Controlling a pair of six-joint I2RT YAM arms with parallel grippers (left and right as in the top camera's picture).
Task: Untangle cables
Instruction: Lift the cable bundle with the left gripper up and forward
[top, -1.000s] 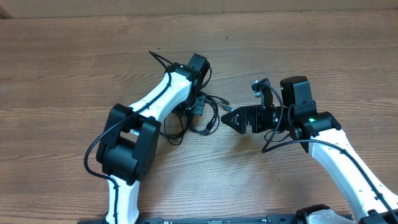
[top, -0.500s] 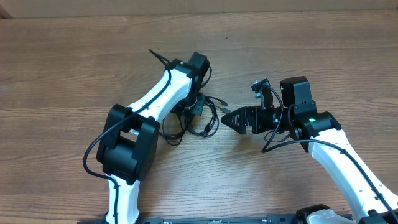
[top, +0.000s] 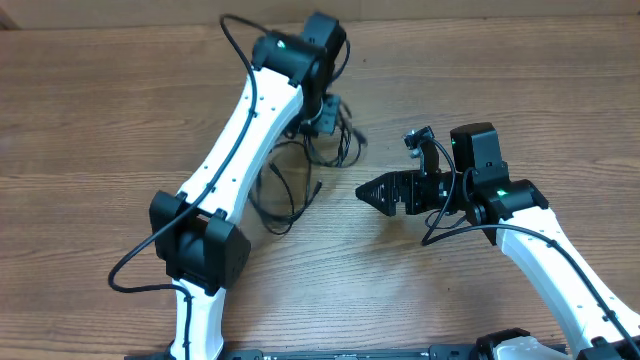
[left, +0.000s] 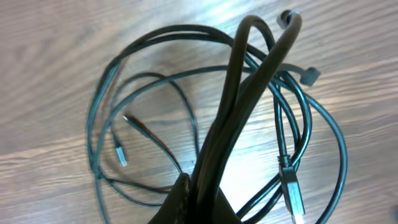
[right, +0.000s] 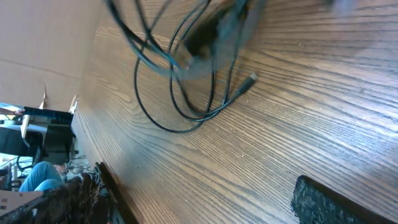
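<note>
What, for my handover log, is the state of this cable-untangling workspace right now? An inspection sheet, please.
Surface: wooden table, plain wood grain.
Job's things: cables in one tangled bunch of loops, with strands trailing toward the near edge; a plug shows at one end.
Clutter: nothing seen.
Grippers: left gripper shut amid the loops, seemingly pinching a strand; right gripper open, empty, apart from the bunch.
Cables: arm wiring arches off the left arm.
Surroundings: a person in blue jeans and black equipment beyond the table edge.
</note>
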